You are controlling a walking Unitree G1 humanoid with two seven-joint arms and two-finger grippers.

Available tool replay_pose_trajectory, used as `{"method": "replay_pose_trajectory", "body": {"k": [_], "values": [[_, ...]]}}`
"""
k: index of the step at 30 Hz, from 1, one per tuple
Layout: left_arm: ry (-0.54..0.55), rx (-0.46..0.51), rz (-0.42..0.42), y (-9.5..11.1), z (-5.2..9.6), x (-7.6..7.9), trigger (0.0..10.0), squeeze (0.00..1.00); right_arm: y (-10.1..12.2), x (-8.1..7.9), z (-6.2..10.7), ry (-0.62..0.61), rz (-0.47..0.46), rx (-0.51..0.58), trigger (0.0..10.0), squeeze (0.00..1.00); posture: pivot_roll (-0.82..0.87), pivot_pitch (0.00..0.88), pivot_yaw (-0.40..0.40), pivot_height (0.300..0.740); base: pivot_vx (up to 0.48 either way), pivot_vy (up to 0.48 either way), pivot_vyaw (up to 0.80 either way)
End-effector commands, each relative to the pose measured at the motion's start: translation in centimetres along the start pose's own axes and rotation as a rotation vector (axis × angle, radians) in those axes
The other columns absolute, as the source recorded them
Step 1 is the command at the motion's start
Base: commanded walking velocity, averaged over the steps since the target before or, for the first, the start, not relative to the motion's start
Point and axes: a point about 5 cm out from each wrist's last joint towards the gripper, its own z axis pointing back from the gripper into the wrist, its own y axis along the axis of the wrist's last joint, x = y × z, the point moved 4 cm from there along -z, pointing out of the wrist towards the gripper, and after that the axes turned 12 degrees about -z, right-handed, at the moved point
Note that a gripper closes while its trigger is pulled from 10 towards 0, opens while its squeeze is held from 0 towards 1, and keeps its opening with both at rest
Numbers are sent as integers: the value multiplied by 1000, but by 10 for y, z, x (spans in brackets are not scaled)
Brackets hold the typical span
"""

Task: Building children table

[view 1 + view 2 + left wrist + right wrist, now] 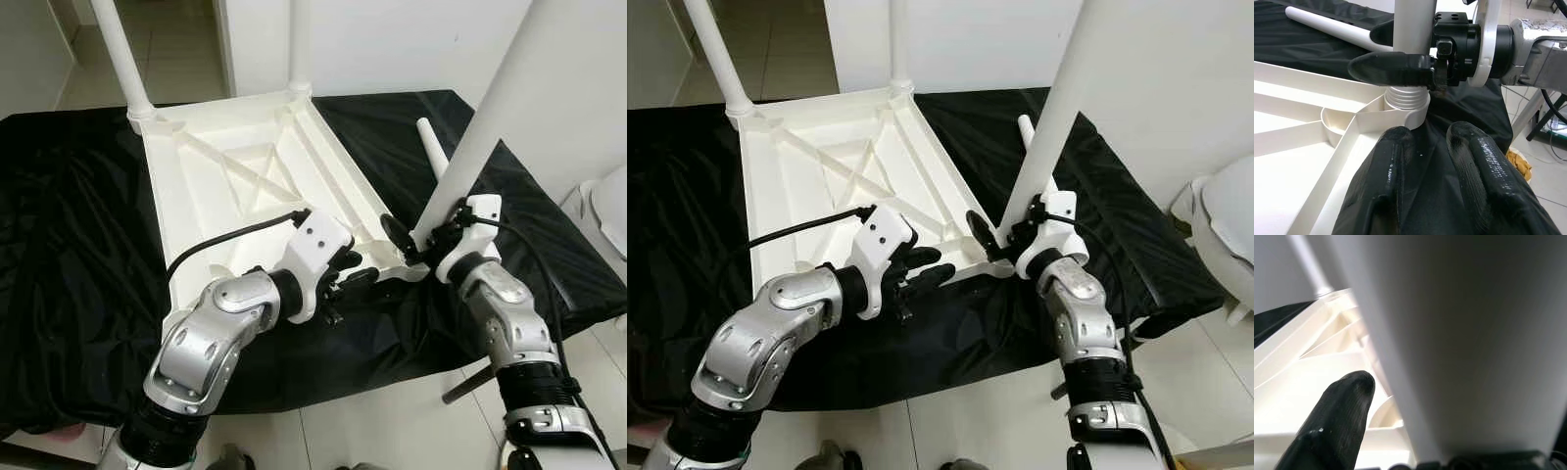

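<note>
1. Kids' table top (245, 186) lies upside down on the desk w/ the black cloth (59, 245), ribs facing up. Two legs already stand in the far corners; a spare leg (432, 147) lies loose on the cloth to the right, beside the top.

2. Key relation: the third leg (485, 127) sits in the near-right corner socket (1400, 110) and its long axis is about plumb. In the left wrist view the threaded end (1408, 95) is still partly showing above the socket, so imo it's not fully seated yet.

3. Right gripper (423, 238) is the one on it, fingers open around the leg right at its base, just above the socket. Right arm is obv the nearer one for the turning.

4. Left gripper (353, 279) rests at the near edge of the top, just beside that same corner, fingers close together w/ nothing between them. Looks like bracing but can't tell how hard it presses.

5. Hard to see: thread engagement inside the socket is hidden; the leg's top is cut off; right wrist view is mostly blurry leg.
</note>
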Motion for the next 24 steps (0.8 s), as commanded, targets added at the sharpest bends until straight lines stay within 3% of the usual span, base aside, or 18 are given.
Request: {"method": "replay_pose_trajectory", "body": {"k": [1,12,24], "values": [[-5,0,-3,1,0,3,10000,0,0,3,4,19,-14,-4,10000,0,-40,72,-17,740,0,0,0],[-44,-53,56,-10,-4,11,10000,0,-3,7,11,117,-1,-71,10000,0,-45,72,-3,740,0,0,0],[-31,-73,56,-14,-3,11,10000,0,-6,14,14,147,19,-113,10000,0,-38,75,-4,740,0,0,0]]}}
